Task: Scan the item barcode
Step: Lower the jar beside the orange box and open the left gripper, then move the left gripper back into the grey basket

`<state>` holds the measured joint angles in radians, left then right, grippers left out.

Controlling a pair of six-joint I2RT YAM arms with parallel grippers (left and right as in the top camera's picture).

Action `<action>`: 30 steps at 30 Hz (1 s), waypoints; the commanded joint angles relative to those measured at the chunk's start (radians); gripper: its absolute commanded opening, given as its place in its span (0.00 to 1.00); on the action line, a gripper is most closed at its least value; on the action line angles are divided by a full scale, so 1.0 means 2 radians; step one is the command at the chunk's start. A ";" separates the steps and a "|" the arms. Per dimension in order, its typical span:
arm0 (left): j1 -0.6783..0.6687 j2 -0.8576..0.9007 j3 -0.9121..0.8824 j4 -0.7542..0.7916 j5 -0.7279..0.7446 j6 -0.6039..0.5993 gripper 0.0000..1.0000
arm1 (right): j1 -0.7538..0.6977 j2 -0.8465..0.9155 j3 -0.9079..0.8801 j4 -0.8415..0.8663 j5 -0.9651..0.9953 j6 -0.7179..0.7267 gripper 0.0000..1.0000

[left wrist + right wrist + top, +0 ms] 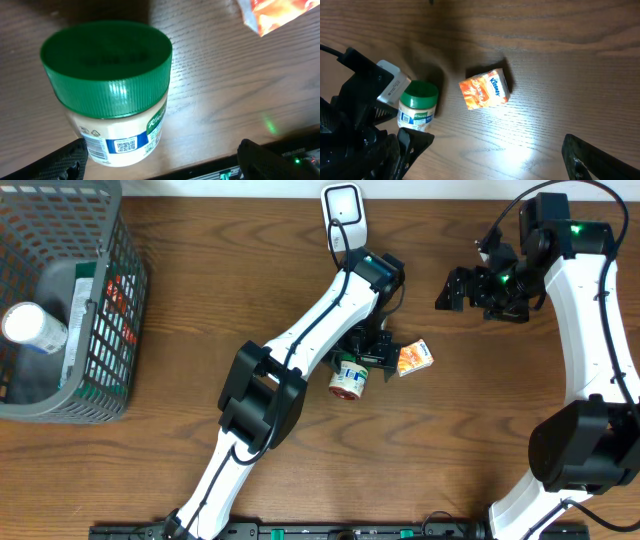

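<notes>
Green-lidded jar [107, 95] lies on its side on the grained wooden worktop [225, 90], between the spread, empty fingers of the left end effector [160, 155]; right end effector [455, 288] hangs open, well apart; grasping seems the step in hand; next, close on the smooth round body below the ribbed lid, leaving its printed code unhidden; soft orange tissue pack [485, 89] lies near.
</notes>
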<state>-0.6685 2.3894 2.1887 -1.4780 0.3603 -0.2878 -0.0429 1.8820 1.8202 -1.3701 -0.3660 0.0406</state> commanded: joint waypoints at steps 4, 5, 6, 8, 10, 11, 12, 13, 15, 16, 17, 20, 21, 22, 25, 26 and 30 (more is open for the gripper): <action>0.006 -0.029 0.012 0.009 -0.007 -0.001 0.95 | -0.001 -0.010 0.008 -0.001 0.001 -0.006 0.99; 0.006 -0.029 0.012 0.009 -0.007 -0.001 0.95 | -0.001 -0.010 0.008 -0.001 0.001 -0.006 0.99; 0.007 -0.029 0.012 0.009 -0.007 -0.001 0.95 | -0.001 -0.010 0.008 -0.001 0.002 -0.006 0.99; 0.008 -0.029 0.012 0.009 -0.007 -0.001 0.95 | -0.001 -0.010 0.008 -0.001 0.002 -0.006 0.99; 0.009 -0.029 0.012 0.011 -0.007 -0.001 0.95 | -0.001 -0.010 0.008 -0.001 0.001 -0.006 0.99; 0.009 -0.029 0.012 0.011 -0.007 -0.001 0.95 | -0.001 -0.010 0.008 -0.001 0.002 -0.006 0.99; 0.009 -0.029 0.012 0.013 -0.007 -0.001 0.95 | -0.001 -0.010 0.008 -0.001 0.002 -0.006 0.99; 0.009 -0.030 0.012 0.013 -0.007 -0.001 0.95 | -0.001 -0.010 0.008 -0.001 0.002 -0.006 0.99; 0.009 -0.031 0.012 0.015 -0.007 -0.001 0.95 | -0.001 -0.010 0.008 -0.001 0.002 -0.006 0.99; 0.009 -0.032 0.012 0.016 -0.007 -0.001 0.95 | -0.001 -0.010 0.008 -0.001 0.002 -0.006 0.99; 0.011 -0.034 0.015 0.016 -0.012 -0.001 0.95 | -0.001 -0.010 0.008 -0.001 0.002 -0.006 0.99; 0.020 -0.045 0.020 0.017 -0.034 -0.001 0.95 | -0.001 -0.010 0.008 -0.002 0.001 -0.006 0.99; 0.025 -0.052 0.021 0.017 -0.036 -0.001 0.95 | -0.001 -0.009 0.008 -0.002 0.001 -0.006 0.99; 0.032 -0.062 0.021 0.018 -0.039 -0.001 0.95 | -0.001 -0.010 0.008 -0.002 0.001 -0.006 0.99; 0.058 -0.100 0.021 0.022 -0.045 -0.003 0.95 | -0.001 -0.010 0.008 -0.001 0.001 -0.006 0.99; 0.069 -0.114 0.021 0.024 -0.045 -0.002 0.95 | -0.001 -0.009 0.008 -0.001 0.001 -0.006 0.99; 0.129 -0.197 0.022 0.031 -0.071 -0.003 0.95 | -0.001 -0.010 0.008 -0.001 0.001 -0.006 0.99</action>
<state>-0.5060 2.1555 2.1952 -1.4181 0.2871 -0.2878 -0.0429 1.8820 1.8202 -1.3705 -0.3660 0.0406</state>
